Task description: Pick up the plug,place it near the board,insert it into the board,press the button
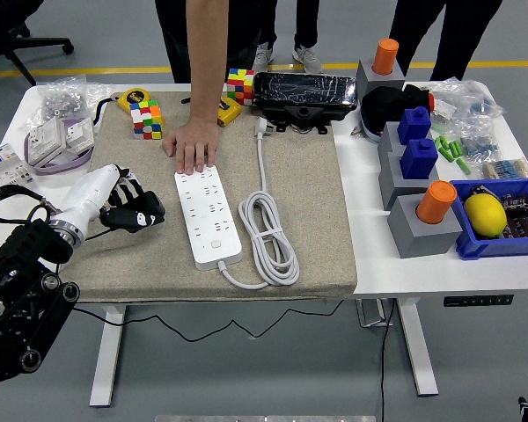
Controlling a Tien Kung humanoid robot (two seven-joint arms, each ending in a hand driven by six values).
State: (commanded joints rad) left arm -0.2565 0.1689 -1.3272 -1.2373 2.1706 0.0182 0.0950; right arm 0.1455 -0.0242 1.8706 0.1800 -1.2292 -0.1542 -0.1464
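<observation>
The white power strip [208, 218] lies lengthwise on the beige mat [308, 193], its button [216, 247] at the near end. Its white plug [263, 128] rests loose at the mat's far side, and the cable runs down into a coil [268, 237] right of the strip. A person's hand [192, 145] presses flat on the strip's far end. My left hand [134, 212] hovers over the mat just left of the strip, fingers holding a black power adapter. It is well short of the plug. My right hand does not show.
Rubik's cubes [145, 119] [240, 85], a yellow tape measure [134, 97] and a black case [304, 95] line the mat's far edge. Grey blocks with blue and orange pieces [422, 189] and a blue bin holding a lemon [487, 214] stand right. Socket parts [60, 136] lie left.
</observation>
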